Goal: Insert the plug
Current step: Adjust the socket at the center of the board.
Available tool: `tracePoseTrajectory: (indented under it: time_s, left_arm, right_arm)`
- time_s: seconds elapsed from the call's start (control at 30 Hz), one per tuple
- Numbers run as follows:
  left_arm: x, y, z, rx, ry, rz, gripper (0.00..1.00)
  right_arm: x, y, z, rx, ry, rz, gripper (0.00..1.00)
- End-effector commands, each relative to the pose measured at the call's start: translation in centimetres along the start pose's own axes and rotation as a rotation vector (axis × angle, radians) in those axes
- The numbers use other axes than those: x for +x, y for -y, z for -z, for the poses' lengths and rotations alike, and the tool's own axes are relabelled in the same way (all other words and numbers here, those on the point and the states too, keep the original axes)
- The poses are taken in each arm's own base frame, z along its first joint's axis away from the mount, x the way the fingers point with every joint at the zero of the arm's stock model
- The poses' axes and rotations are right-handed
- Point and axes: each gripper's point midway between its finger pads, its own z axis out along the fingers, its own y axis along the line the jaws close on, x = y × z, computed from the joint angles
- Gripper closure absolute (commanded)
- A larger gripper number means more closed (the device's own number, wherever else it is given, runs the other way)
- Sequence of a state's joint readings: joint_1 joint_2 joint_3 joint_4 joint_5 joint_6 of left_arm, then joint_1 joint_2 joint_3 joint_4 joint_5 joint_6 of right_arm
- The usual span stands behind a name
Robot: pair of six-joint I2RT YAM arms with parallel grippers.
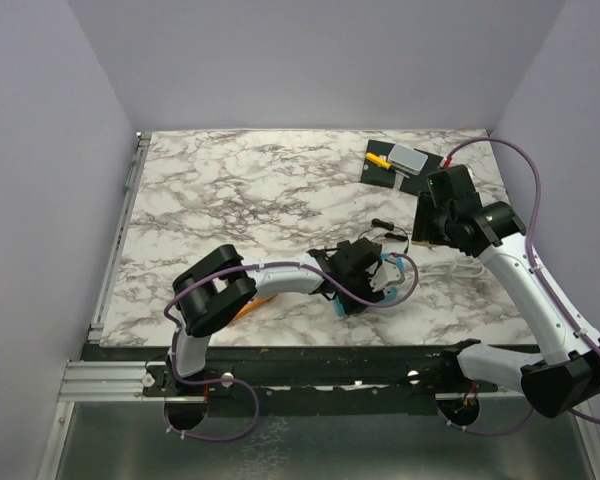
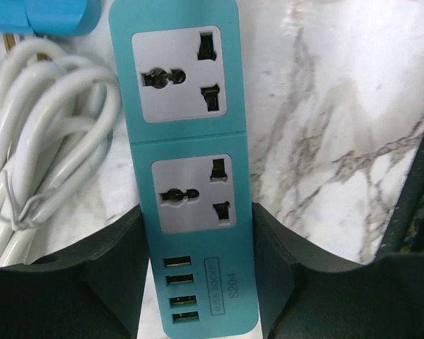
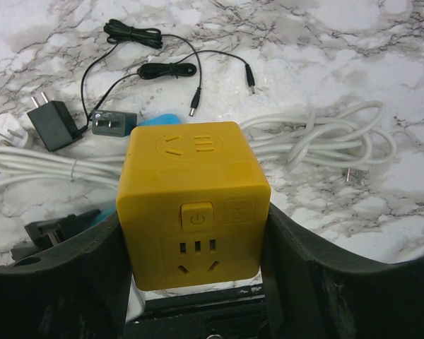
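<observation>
A teal power strip (image 2: 191, 176) with two universal sockets and several USB ports lies on the marble table. My left gripper (image 2: 198, 233) is shut on its USB end, one finger (image 2: 120, 261) on each long side. In the top view this gripper (image 1: 365, 280) sits at the table's front centre. My right gripper (image 3: 194, 233) is shut on a yellow cube socket (image 3: 194, 205) with a power button on the face toward the camera. In the top view the right gripper (image 1: 427, 225) is to the right of and behind the left one. A black plug adapter (image 3: 51, 127) lies on the table beyond the cube.
A coiled white cable (image 3: 318, 141) lies across the table and also shows in the left wrist view (image 2: 42, 141). A second small adapter (image 3: 113, 123) and thin black leads (image 3: 162, 70) lie beyond it. A black pad (image 1: 405, 165) with a grey block and a yellow piece sits at the back right.
</observation>
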State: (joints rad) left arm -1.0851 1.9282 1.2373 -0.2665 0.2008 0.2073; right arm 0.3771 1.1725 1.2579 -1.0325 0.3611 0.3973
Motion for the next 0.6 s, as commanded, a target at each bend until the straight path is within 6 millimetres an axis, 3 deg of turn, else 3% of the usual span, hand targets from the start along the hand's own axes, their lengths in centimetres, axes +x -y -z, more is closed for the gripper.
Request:
tracePoseTrajectory:
  time_s: [0.0, 0.07, 0.2, 0.23, 0.27, 0.57]
  left_arm:
    - [3.9, -0.8, 0.5, 0.008, -0.120, 0.015, 0.53]
    - [3.8, -0.1, 0.7, 0.029, -0.113, 0.009, 0.47]
    - [3.4, 0.4, 1.6, 0.033, -0.095, 0.018, 0.17]
    - [3.1, 0.4, 2.1, 0.031, -0.087, 0.022, 0.05]
    - [2.6, 0.3, 2.7, 0.026, -0.076, 0.021, 0.02]
    - [-0.3, 0.9, 9.6, 0.085, 0.014, 0.045, 0.01]
  right_arm:
    - [0.3, -1.1, -0.3, -0.067, -0.019, 0.014, 1.00]
    - [1.2, -1.5, -0.5, -0.091, -0.060, 0.030, 0.99]
    - [3.5, -2.4, -0.8, -0.150, -0.151, 0.073, 0.99]
    - [3.9, -2.4, -0.8, -0.157, -0.170, 0.081, 0.99]
    - [4.2, -2.4, -0.8, -0.157, -0.183, 0.090, 0.99]
    - [7.1, -3.8, -1.6, -0.229, -0.353, 0.165, 0.99]
